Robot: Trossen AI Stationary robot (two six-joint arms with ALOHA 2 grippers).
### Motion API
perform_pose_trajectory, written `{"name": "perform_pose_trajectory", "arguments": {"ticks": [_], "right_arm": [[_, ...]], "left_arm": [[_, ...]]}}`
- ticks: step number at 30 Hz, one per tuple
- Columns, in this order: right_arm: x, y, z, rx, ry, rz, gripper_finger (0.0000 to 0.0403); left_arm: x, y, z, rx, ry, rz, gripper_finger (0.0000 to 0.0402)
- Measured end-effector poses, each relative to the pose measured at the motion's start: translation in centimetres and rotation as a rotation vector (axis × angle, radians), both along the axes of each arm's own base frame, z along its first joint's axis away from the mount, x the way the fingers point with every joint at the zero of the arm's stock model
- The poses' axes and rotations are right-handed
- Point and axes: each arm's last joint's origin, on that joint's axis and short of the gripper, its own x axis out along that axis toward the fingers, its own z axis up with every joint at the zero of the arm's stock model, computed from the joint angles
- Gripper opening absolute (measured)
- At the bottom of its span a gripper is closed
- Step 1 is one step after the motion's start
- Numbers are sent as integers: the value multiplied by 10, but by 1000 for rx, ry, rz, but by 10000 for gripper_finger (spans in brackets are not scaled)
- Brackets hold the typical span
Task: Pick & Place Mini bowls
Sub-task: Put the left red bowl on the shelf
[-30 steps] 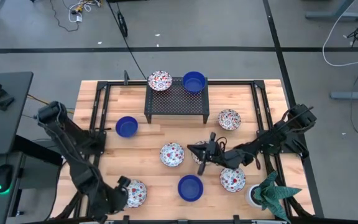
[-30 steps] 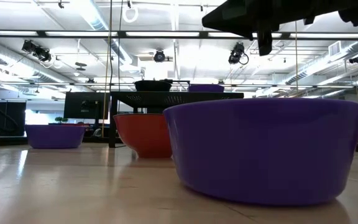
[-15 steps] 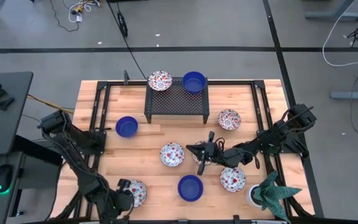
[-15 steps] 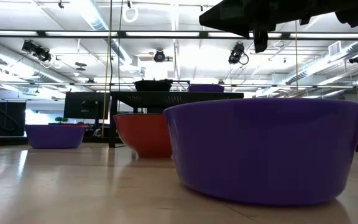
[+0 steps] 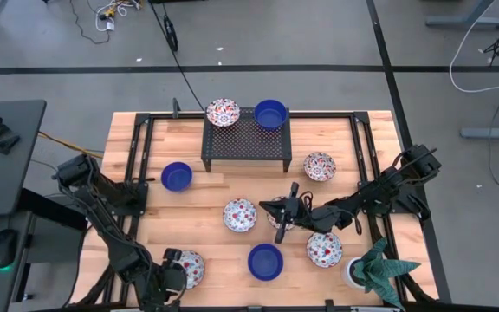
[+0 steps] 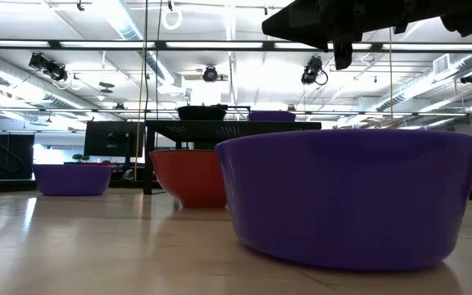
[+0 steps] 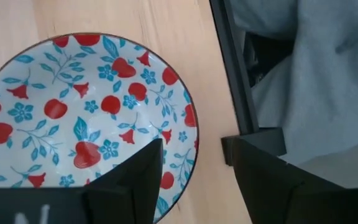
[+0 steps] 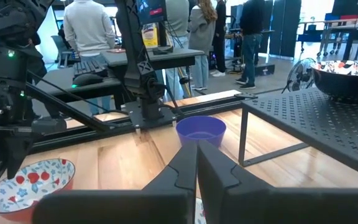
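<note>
Down at the near left corner, the left gripper [image 5: 168, 276] hangs right over a floral mini bowl [image 7: 79, 118], its fingers spread, one above the bowl's inside and the other past the rim, holding nothing. I'd judge this either the release after setting the bowl down or the approach for a rim pinch; I can't tell which. If a pick, the next move calls for lowering so the rim sits between the fingers, then closing. The bowl is white inside with red fruit and blue flowers, sitting upright on the wood. Further right, the right gripper [image 5: 281, 215] hovers mid-table with fingers pressed together and empty; a floral bowl [image 5: 240, 215] lies just to its left, a cobalt blue bowl [image 5: 265, 261] nearer the front edge.
</note>
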Motion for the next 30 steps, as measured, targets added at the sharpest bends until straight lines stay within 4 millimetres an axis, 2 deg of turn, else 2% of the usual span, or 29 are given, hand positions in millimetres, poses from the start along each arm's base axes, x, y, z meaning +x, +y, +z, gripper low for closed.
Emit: {"name": "perform_pose_trajectory", "arguments": {"ticks": [5, 14, 30], "right_arm": [[0, 0, 0, 5, -2, 0, 16], [0, 0, 0, 13, -4, 0, 16], [0, 0, 0, 12, -4, 0, 16]], "left_arm": [[-2, -5, -11, 61, -2, -67, 190], [1, -8, -24, 124, -31, -47, 163], [2, -11, -22, 156, -148, 0, 104]]}}
